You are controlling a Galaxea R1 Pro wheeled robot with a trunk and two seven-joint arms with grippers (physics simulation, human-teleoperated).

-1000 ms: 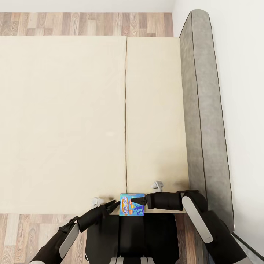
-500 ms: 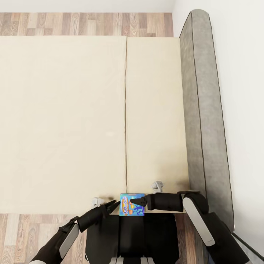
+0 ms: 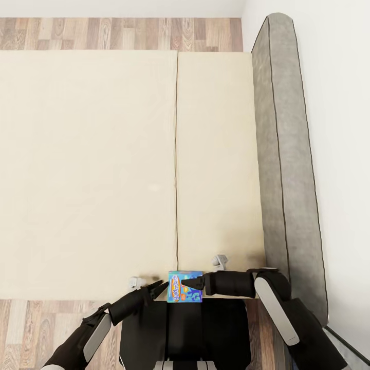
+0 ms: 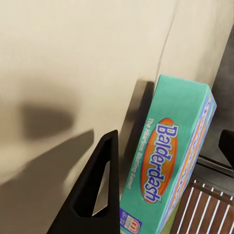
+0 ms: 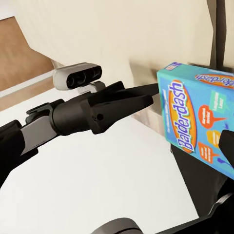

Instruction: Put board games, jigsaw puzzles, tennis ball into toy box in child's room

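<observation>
Black fingertips of your right gripper [image 3: 192, 281] press the right edge of the Balderdash board game [image 3: 185, 287], low in the centre of the head view; whether they clamp it, you cannot tell. Your left gripper [image 3: 158, 288] looks open, its tips just off the box's left edge. The right wrist view shows the printed lid [image 5: 197, 114]; the left wrist view shows the teal side [image 4: 168, 161] standing upright. The box sits at the near edge of the bed [image 3: 103, 154], with broad beige mattress beyond and the grey headboard [image 3: 288, 154] at right.
</observation>
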